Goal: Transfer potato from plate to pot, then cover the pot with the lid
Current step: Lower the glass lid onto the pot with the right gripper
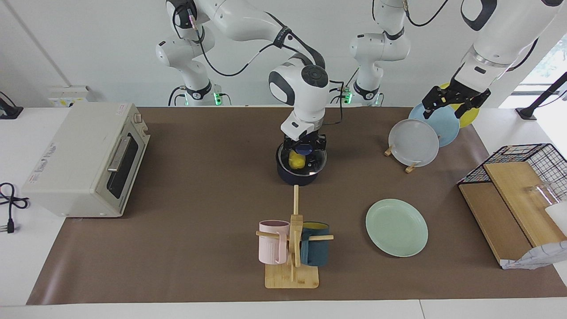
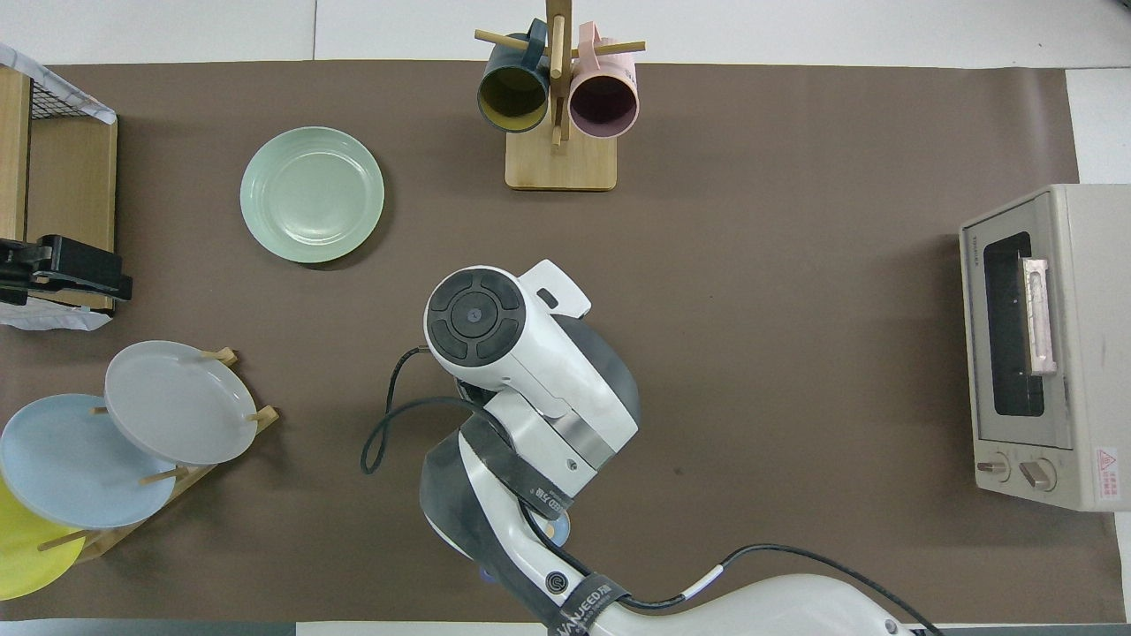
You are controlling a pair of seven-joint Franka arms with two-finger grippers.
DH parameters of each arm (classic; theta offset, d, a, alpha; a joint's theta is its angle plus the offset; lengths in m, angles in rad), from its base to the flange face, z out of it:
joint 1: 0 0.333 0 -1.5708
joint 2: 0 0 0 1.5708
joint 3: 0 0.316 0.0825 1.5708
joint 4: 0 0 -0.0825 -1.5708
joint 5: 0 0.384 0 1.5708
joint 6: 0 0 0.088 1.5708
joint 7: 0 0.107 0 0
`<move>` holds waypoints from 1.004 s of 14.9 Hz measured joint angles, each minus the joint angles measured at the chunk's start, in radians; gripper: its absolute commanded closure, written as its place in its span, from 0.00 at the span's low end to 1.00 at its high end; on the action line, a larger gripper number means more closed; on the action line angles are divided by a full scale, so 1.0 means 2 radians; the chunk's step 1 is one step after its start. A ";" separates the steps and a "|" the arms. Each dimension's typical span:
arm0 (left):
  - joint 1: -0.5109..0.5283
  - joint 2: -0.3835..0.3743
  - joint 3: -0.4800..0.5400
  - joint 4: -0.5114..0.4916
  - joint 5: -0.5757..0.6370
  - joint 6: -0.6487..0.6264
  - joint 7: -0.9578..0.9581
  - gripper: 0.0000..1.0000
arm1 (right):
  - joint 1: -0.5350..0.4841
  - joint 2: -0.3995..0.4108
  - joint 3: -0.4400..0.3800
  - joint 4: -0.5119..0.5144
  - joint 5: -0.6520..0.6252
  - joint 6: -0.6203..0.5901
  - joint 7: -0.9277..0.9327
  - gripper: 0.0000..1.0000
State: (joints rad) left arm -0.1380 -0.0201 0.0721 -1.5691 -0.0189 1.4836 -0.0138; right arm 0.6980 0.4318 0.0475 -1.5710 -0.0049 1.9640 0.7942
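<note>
The dark navy pot (image 1: 297, 176) stands mid-table, nearer to the robots than the mug tree. The yellow potato (image 1: 296, 161) lies inside it and shows through the clear glass lid (image 1: 312, 163). That lid sits level with the pot's rim. My right gripper (image 1: 304, 145) points straight down, shut on the lid's blue knob. In the overhead view the right arm (image 2: 521, 371) hides pot, lid and potato. The mint-green plate (image 1: 396, 227) (image 2: 312, 194) lies bare, toward the left arm's end. My left gripper (image 1: 448, 105) (image 2: 84, 272) hangs open over the upright plates, holding nothing.
A rack of upright grey, light blue and yellow plates (image 1: 414, 142) stands under the left gripper. A wire basket with wooden boards (image 1: 516, 177) sits at that end of the table. A toaster oven (image 1: 84, 159) stands at the right arm's end. A mug tree (image 1: 292, 248) holds two mugs.
</note>
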 measured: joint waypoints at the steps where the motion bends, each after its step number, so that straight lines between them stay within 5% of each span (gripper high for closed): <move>1: 0.000 -0.001 0.000 -0.002 0.000 -0.001 0.003 0.00 | 0.000 0.000 0.000 -0.002 0.000 0.000 0.000 1.00; 15: 0.001 -0.001 -0.025 -0.010 0.000 0.020 -0.009 0.00 | 0.002 -0.008 0.001 -0.020 -0.001 0.000 0.000 1.00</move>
State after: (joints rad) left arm -0.1360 -0.0228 0.0230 -1.5888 -0.0188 1.5230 -0.0311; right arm 0.7011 0.4154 0.0499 -1.6101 -0.0062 1.9639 0.7935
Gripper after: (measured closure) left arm 0.000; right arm 0.564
